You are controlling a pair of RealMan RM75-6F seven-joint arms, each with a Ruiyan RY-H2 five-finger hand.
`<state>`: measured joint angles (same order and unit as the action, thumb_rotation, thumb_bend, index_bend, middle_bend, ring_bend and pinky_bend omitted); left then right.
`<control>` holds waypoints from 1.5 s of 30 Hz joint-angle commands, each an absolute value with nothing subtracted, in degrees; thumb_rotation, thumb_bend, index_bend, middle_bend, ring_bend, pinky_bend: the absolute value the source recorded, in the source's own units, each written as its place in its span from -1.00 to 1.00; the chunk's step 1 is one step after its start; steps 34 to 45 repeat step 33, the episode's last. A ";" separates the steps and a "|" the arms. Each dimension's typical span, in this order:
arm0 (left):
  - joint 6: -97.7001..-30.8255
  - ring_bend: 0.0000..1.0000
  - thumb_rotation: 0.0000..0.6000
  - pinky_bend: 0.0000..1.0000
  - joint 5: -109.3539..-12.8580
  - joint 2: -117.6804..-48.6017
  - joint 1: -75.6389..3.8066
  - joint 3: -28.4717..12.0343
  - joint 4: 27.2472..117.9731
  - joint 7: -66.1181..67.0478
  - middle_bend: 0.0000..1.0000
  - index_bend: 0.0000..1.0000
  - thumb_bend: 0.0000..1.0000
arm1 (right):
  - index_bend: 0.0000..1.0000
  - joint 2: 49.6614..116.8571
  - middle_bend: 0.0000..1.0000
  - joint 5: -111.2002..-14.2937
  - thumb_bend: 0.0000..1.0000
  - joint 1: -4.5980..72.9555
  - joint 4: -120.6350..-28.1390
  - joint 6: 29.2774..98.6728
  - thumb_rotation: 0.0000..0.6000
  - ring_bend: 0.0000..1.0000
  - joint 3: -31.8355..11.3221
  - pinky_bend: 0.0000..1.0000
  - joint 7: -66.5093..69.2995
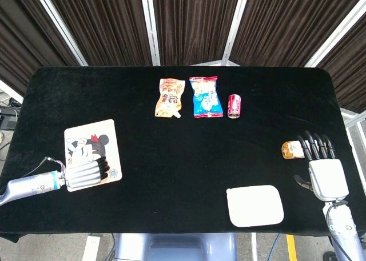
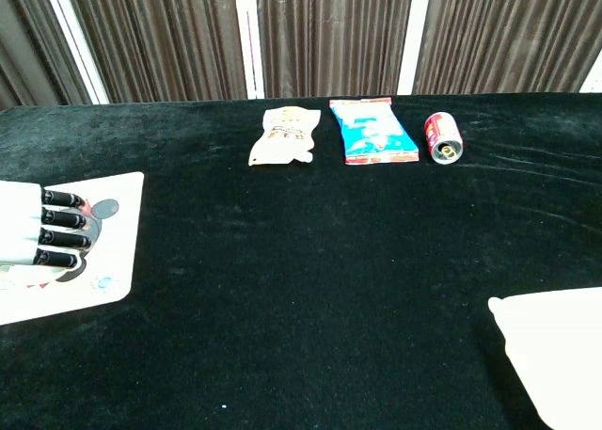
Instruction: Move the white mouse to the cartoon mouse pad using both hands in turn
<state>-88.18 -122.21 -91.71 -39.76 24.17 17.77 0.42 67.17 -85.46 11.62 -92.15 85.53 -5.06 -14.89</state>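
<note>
From the head view I am watching my left hand (image 1: 86,173) lying over the cartoon mouse pad (image 1: 91,152), fingers curled, the white mouse hidden, so its grip is unclear. My right hand (image 1: 325,168) is held above the table with fingers apart. The chest view is showing the left hand (image 2: 42,237) over the pad (image 2: 108,251).

On the black table (image 1: 183,129):

- Cartoon mouse pad (image 1: 91,147): 1, near the left edge.
- Snack packets: 2 in all, namely an orange pouch (image 1: 169,97) and a blue packet (image 1: 205,96), side by side in the far row.
- Red can (image 1: 234,106): 1, lying just right of the blue packet.
- Small orange-and-white container (image 1: 291,150): 1, at the right edge, kind unclear.
- White rounded pad (image 1: 254,205): 1, near front right.
- Robot hands: 2, namely left hand (image 1: 86,174) and right hand (image 1: 324,172).
</note>
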 commanded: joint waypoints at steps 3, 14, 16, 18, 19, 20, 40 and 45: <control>-86.50 -1.00 1.00 -1.00 -121.49 -92.22 -39.57 24.21 16.41 2.25 -1.00 -1.00 -1.00 | -1.00 67.07 -1.00 -85.56 -1.00 11.48 -92.09 85.53 1.00 -1.00 -5.21 -1.00 -14.69; -97.16 -1.00 1.00 -1.00 -113.77 -85.75 -37.15 17.13 25.80 3.38 -1.00 -1.00 -1.00 | -1.00 66.40 -1.00 -87.67 -1.00 10.96 -93.33 86.39 1.00 -1.00 -4.94 -1.00 -14.16; -98.38 -1.00 1.00 -1.00 -108.84 -83.97 -35.42 13.17 31.55 1.83 -1.00 -1.00 -1.00 | -1.00 66.23 -1.00 -88.30 -1.00 10.80 -93.67 86.75 1.00 -1.00 -4.84 -1.00 -14.06; -96.86 -1.00 1.00 -1.00 -100.21 -81.20 -31.67 8.33 43.26 -3.14 -1.00 -1.00 -1.00 | -1.00 66.01 -1.00 -88.96 -1.00 10.56 -94.05 87.27 1.00 -1.00 -4.73 -1.00 -13.88; -96.13 -1.00 1.00 -1.00 -99.14 -79.91 -31.16 7.92 46.92 -2.51 -1.00 -1.00 -1.00 | -1.00 65.95 -1.00 -89.05 -1.00 10.50 -94.11 87.34 1.00 -1.00 -4.70 -1.00 -13.86; -95.46 -1.00 1.00 -1.00 -97.27 -77.86 -30.33 7.06 52.65 -1.53 -1.00 -1.00 -1.00 | -1.00 65.87 -1.00 -89.17 -1.00 10.41 -94.18 87.45 1.00 -1.00 -4.68 -1.00 -13.79; -94.23 -1.00 1.00 -1.00 -74.73 -66.09 -17.57 2.29 93.17 7.45 -1.00 -1.00 -1.00 | -1.00 64.63 -1.00 -89.98 -1.00 9.25 -94.86 88.79 1.00 -1.00 -4.54 -1.00 -12.02; -94.23 -1.00 1.00 -1.00 -74.73 -66.09 -17.57 2.29 93.17 7.45 -1.00 -1.00 -1.00 | -1.00 64.63 -1.00 -89.98 -1.00 9.25 -94.86 88.79 1.00 -1.00 -4.54 -1.00 -12.02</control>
